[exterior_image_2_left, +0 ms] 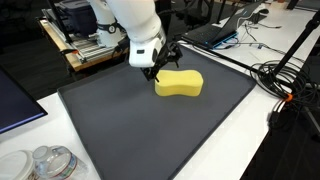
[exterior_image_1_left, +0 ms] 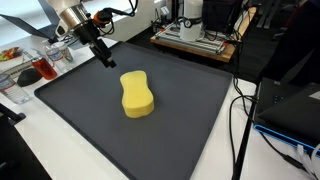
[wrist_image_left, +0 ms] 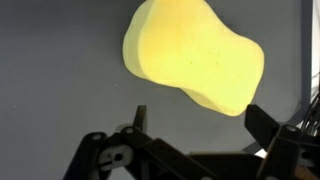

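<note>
The claw (exterior_image_1_left: 104,58) hangs released, jaws spread wide and holding nothing, over the dark mat (exterior_image_1_left: 190,125) that covers the tabletop. The yellow sponge (exterior_image_1_left: 137,94) lies flat near the mat's middle, just beside the claw, which stands on the sponge's side toward a mat corner. In the wrist view the sponge lies just ahead of the fingers (wrist_image_left: 140,118).

Plain yellow sponge (exterior_image_1_left: 137,94) on a dark grey mat (exterior_image_1_left: 200,110); black pincer (exterior_image_1_left: 104,57), white table (exterior_image_1_left: 70,160).
</note>
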### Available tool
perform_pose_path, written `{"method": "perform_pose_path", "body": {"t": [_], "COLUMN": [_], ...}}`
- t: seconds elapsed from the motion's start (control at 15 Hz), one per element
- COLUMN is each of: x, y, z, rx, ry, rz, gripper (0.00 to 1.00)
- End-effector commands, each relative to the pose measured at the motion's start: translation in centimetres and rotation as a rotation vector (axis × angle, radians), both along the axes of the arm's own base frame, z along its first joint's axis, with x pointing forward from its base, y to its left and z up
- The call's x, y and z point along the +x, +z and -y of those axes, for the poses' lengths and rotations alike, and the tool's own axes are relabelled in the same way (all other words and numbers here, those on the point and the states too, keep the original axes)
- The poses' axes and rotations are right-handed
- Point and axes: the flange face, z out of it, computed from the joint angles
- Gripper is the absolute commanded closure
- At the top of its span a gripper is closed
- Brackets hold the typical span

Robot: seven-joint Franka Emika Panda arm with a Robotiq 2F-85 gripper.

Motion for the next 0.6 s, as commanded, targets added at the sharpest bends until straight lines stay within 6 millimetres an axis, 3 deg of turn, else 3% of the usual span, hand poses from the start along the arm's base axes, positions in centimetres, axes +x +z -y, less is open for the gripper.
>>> {"method": "perform_pose_path", "body": {"t": [0.0,0.27,0.53], "x": [-6.0,-11.7,-14.3], "y": [0.4,-0.1,0.6], "z": [0.4,0.2,-1.7], "rx": [0.024,0.095,0.147], "ry": [-0.1,-0.178,-0.214], "rz": [-0.016,-0.05,-0.083], "gripper": [0.0,0.0,0.0]}}
